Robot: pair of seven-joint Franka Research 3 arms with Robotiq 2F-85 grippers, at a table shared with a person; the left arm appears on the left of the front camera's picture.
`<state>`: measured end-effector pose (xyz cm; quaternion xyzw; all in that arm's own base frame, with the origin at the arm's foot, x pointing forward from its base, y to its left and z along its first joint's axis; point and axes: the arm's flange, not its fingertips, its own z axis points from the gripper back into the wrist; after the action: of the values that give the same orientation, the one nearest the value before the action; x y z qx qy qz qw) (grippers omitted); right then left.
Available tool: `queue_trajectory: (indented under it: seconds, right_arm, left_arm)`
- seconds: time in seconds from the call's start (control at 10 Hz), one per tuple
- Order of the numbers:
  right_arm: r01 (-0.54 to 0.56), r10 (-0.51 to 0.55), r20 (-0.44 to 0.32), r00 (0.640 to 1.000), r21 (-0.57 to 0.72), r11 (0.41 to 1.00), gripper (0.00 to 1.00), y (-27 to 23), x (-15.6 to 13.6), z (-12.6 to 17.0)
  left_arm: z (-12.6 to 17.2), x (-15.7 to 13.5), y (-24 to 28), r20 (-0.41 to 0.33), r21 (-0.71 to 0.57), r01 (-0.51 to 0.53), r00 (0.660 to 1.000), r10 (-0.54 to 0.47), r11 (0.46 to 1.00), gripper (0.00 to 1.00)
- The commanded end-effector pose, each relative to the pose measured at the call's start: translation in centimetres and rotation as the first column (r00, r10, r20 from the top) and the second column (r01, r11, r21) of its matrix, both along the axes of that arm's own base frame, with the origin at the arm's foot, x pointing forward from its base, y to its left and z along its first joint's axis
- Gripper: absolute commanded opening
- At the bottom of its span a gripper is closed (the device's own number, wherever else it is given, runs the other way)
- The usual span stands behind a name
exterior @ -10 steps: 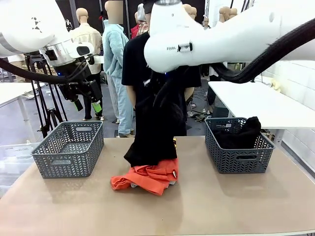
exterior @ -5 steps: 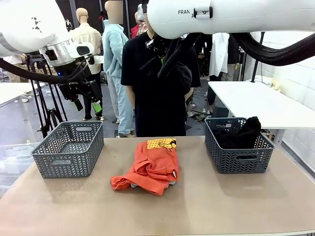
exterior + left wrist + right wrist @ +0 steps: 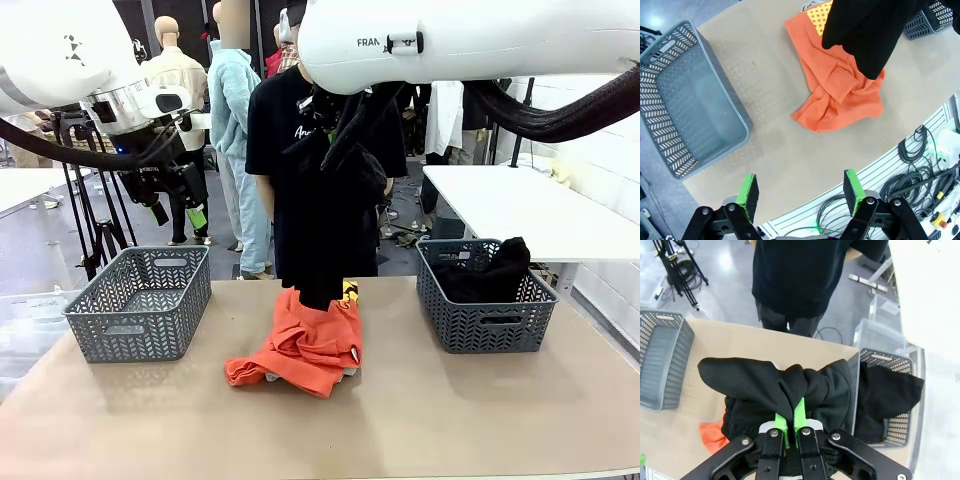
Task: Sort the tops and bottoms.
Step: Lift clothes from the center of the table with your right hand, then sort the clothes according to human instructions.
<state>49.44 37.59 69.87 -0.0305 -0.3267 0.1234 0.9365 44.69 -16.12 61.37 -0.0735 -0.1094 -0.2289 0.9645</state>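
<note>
My right gripper [image 3: 792,416] is shut on a bunched fold of the black bottoms [image 3: 755,377]. They hang high over the table's middle [image 3: 322,280], their lower edge just above the orange T-shirt [image 3: 310,345]. That top lies crumpled on the table, and the left wrist view shows its yellow print [image 3: 819,12] beside the dangling black fabric [image 3: 870,30]. A sliver of light grey cloth [image 3: 349,372] peeks from under the orange top. My left gripper [image 3: 178,215] hovers open and empty above the left basket, green pads [image 3: 748,190] wide apart.
An empty grey basket [image 3: 140,330] stands at the table's left. A matching basket [image 3: 480,325] at the right holds a black garment [image 3: 495,265]. A person in a black T-shirt [image 3: 270,130] stands at the far edge.
My right arm has raised the black bottoms off the orange pile, baring the yellow print. They now hang a little lower than half a second ago. The left arm has stayed put.
</note>
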Motion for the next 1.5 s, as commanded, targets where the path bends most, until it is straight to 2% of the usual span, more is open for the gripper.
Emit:
queue_trajectory:
  seconds: [0.0,1.4]
  right_arm:
    - [-0.002,0.002,-0.006,1.0,0.022,1.0,0.0,-0.16,-0.17,0.53]
    - [-0.002,0.002,-0.006,1.0,0.022,1.0,0.0,-0.16,-0.17,0.53]
  left_arm:
    - [0.12,-0.02,0.19,0.004,0.006,-0.001,1.0,0.001,1.0,0.88]
    - [0.12,-0.02,0.19,0.004,0.006,-0.001,1.0,0.001,1.0,0.88]
